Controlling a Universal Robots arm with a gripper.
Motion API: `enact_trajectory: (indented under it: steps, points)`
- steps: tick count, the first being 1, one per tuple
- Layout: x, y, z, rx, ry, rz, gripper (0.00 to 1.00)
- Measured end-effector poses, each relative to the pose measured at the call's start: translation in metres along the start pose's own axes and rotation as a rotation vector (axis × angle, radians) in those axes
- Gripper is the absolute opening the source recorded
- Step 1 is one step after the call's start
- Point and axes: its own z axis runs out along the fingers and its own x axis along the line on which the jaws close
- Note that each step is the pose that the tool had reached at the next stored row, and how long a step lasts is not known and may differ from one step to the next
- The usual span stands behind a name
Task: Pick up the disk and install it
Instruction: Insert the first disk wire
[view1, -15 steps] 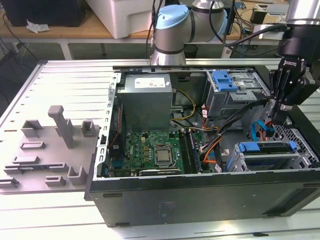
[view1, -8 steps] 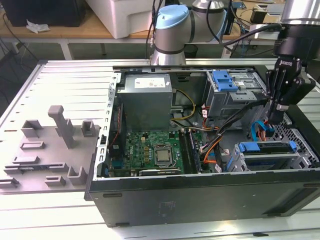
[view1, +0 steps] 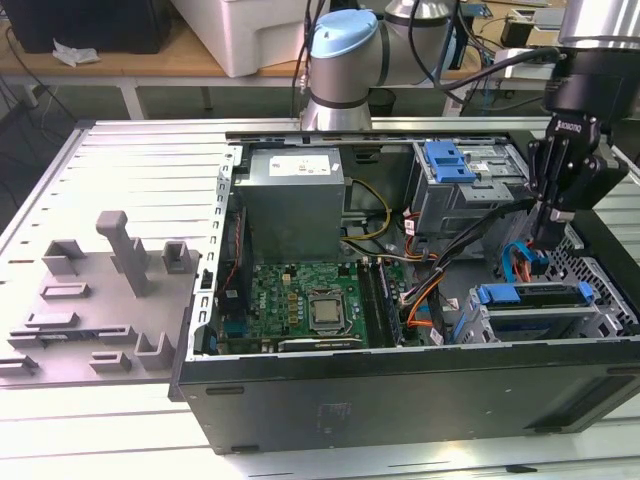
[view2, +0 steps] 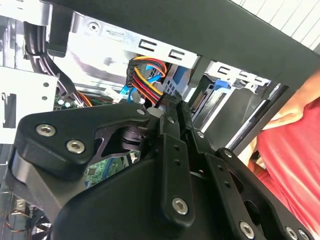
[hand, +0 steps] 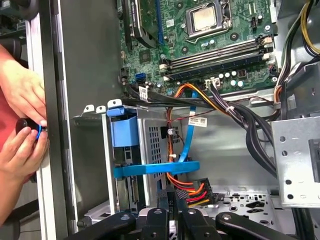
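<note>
We are holding a cable's plug in the gripper (view1: 543, 238), close above the disk (view1: 530, 296) in its cage (view1: 603, 322) at the exterior view's near right, apparently to plug it in.

I record the computer case (view1: 400, 400) as black outside and bare grey metal within, the circuit board (view1: 290, 300) as green with a silver square at its middle, and the power box (view1: 295, 190) as grey with a white sticker. The disk (view1: 530, 293) carries a bright blue rail, the plastic latch (view1: 447, 160) is the same blue, and the gripper (view1: 550, 228) is matt black. I also note a wire bundle (hand: 192, 187) in red, yellow, orange and black, a light blue cable (hand: 192, 130), and a red sleeve (view2: 292, 170).
</note>
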Motion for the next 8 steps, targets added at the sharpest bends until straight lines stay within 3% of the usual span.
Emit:
enact_trajectory:
  steps: [4,7,8]
  points:
    - [0.0052,-0.0006,0.0015,0.0008,-0.0236,-0.002,0.17]
    - [0.0107,-0.0012,0.0017,0.0014,-0.0467,-0.005,0.17]
    - [0.0124,-0.0013,0.0016,0.0017,-0.0497,-0.005,0.17]
